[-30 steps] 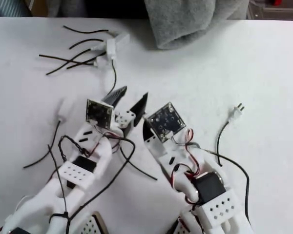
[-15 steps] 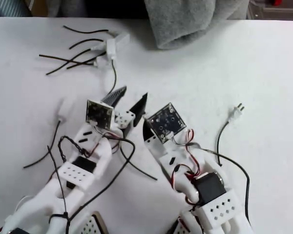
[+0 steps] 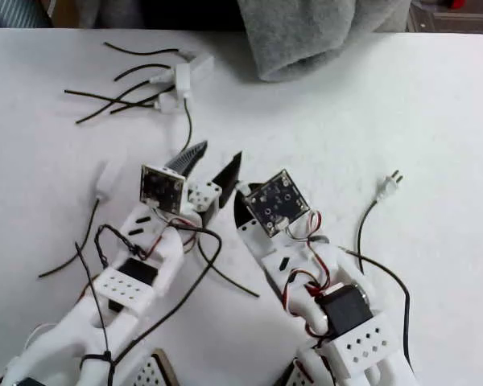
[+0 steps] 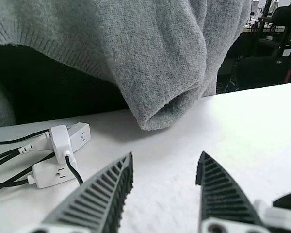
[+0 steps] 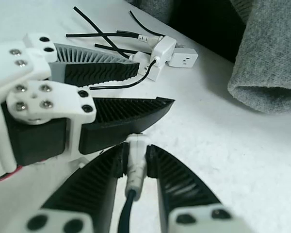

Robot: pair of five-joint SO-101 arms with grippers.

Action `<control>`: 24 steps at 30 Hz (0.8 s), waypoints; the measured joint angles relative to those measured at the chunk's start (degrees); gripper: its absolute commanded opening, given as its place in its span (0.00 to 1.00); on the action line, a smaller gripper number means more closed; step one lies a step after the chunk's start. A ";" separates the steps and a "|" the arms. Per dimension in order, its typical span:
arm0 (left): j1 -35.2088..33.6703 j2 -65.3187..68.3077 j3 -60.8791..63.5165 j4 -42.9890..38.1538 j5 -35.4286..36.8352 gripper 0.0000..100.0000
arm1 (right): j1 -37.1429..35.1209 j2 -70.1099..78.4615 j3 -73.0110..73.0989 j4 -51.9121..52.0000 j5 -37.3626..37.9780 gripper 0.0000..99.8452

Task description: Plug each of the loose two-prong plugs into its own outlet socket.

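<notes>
the right gripper point(image 5: 136, 145) is clenched on a white plug point(image 5: 136, 164), whose length runs along the fingers, nose toward the sockets point(image 5: 170, 52) well ahead. the left gripper point(image 4: 165, 158), spread and empty, sits nearer them.

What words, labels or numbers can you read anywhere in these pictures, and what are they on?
None can be read. The outlet sockets, the plug in the right gripper, the loose plug and the grey knit cloth show no legible print.
</notes>
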 measured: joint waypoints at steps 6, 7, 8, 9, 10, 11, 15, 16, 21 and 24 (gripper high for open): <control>0.00 0.62 0.09 0.44 0.00 0.23 | 0.79 0.00 0.00 -0.09 0.00 0.02; 0.09 0.88 0.18 0.53 -0.09 0.23 | 1.58 -0.09 -0.09 -0.18 0.00 0.02; 0.09 0.88 0.26 0.53 -0.18 0.23 | 2.46 -0.35 -0.26 -0.18 0.00 0.02; -0.70 0.88 0.26 0.53 -0.26 0.22 | 3.08 -0.62 -0.26 -0.18 0.00 0.02; -2.11 0.88 0.18 0.53 -0.26 0.22 | 3.96 -0.62 -0.26 -0.18 0.00 0.02; -3.34 0.88 0.18 0.53 -0.26 0.22 | 4.84 -0.62 -0.26 -0.18 0.00 0.02; -9.58 0.88 0.26 0.53 -0.09 0.22 | 5.27 -0.62 -0.79 0.00 0.00 0.02; -11.16 0.88 0.26 0.53 -0.09 0.22 | 5.27 -0.62 -1.41 0.53 0.00 0.02; -23.12 0.88 0.26 0.53 -0.09 0.22 | 5.36 -0.62 -4.31 2.20 0.00 0.02; -28.22 0.88 0.97 0.53 -0.09 0.22 | 5.63 1.58 -6.33 2.29 2.11 0.02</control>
